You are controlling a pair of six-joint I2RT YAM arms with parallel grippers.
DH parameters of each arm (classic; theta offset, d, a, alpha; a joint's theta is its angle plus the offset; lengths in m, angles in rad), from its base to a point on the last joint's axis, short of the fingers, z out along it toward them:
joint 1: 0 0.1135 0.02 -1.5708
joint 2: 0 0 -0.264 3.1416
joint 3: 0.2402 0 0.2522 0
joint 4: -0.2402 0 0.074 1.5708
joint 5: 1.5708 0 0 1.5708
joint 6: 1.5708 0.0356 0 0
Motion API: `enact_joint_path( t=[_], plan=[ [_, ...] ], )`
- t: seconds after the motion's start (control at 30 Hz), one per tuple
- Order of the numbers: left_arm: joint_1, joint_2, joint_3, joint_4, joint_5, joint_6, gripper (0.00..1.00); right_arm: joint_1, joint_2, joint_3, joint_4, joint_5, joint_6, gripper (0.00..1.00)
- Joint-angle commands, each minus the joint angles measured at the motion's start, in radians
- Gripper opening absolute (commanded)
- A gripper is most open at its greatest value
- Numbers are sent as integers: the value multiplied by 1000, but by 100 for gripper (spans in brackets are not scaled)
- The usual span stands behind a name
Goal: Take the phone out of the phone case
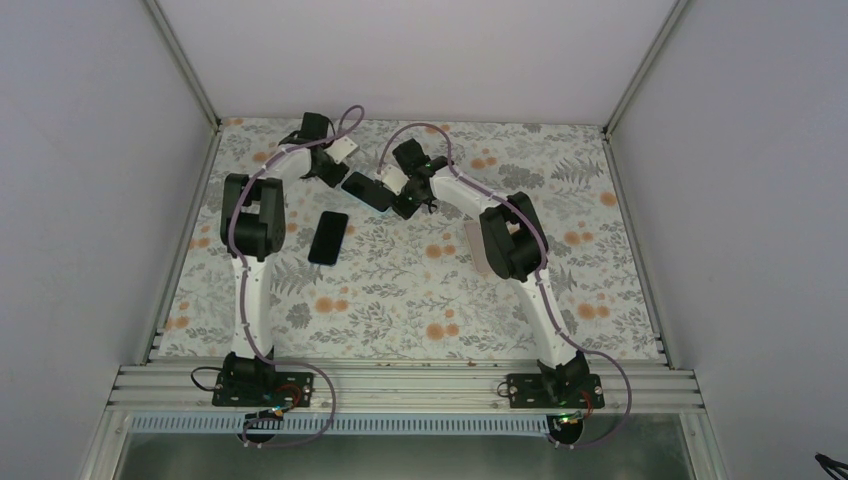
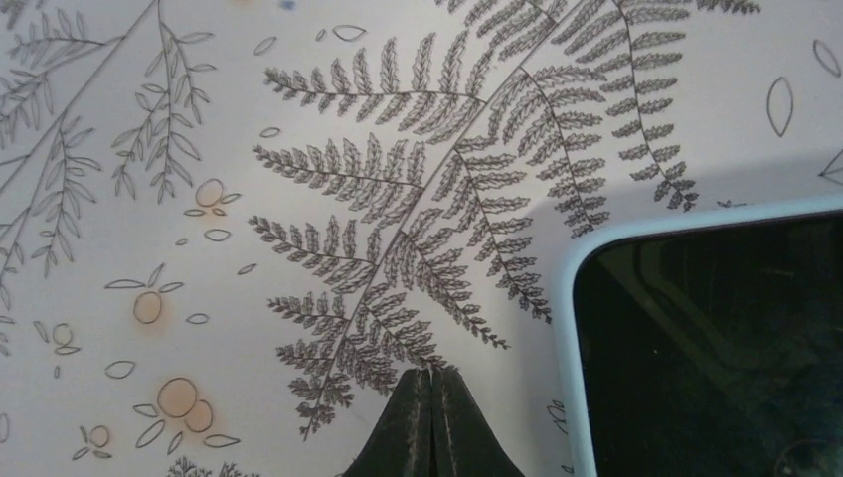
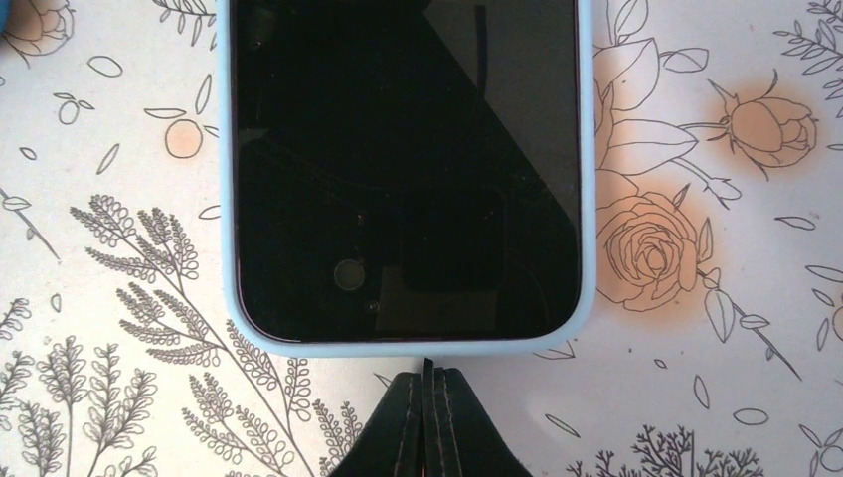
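A phone with a dark screen sits in a light blue case [image 1: 366, 190] on the floral table, far from the arm bases. In the right wrist view the phone [image 3: 403, 169] lies flat, and the case's short edge [image 3: 408, 348] is just ahead of my right gripper [image 3: 430, 370], which is shut; a thin dark sliver shows between its tips. In the left wrist view a corner of the case [image 2: 569, 298] shows at the right. My left gripper [image 2: 431, 374] is shut, empty, on the cloth to the left of that corner. In the top view the grippers flank the phone, left [image 1: 338, 178] and right [image 1: 398, 205].
A second dark flat rectangle, like a phone [image 1: 328, 237], lies on the cloth nearer the bases, beside the left arm. White walls with metal rails enclose the table on the left [image 1: 185, 220], the right [image 1: 632, 220] and at the back.
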Motion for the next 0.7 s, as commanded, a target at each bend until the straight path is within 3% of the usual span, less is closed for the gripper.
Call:
enact_joint_path(
  t=[0.0,0.37,0.67],
  plan=[
    [-22,30,53,-41,-23,18,2,-4,35,30,-9,-7,16,3],
    [-126,-10,19,-303,43,131,2,-23,12,20,-21,-8,48,3],
    [-166,-106,-69,-432,99,156,2,-83,26,42,-55,-132,112,3]
  ],
)
